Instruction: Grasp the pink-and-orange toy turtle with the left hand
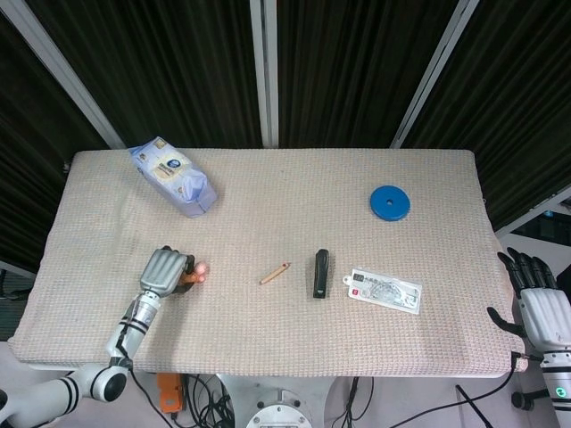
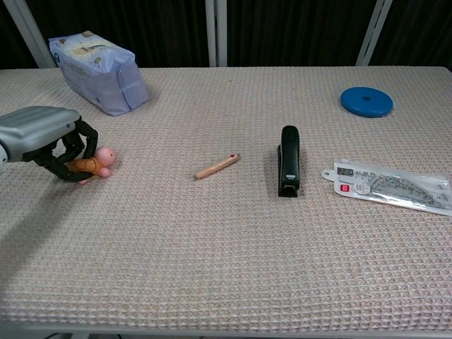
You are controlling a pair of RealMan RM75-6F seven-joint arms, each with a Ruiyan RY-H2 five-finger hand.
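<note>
The pink-and-orange toy turtle [image 2: 93, 162] lies at the table's left side, its pink head [image 1: 202, 270] poking out to the right. My left hand [image 2: 44, 138] holds it, dark fingers [image 2: 76, 145] curled around the orange shell; in the head view the left hand [image 1: 164, 269] covers most of the toy. My right hand [image 1: 542, 308] hangs off the table's right edge, fingers apart and holding nothing; the chest view does not show it.
A blue-white tissue pack [image 1: 173, 176] lies at the back left. A wooden pencil [image 2: 216, 166], a black stapler [image 2: 289, 159] and a packaged ruler set [image 2: 388, 185] lie across the middle. A blue disc [image 2: 366, 101] sits at the back right.
</note>
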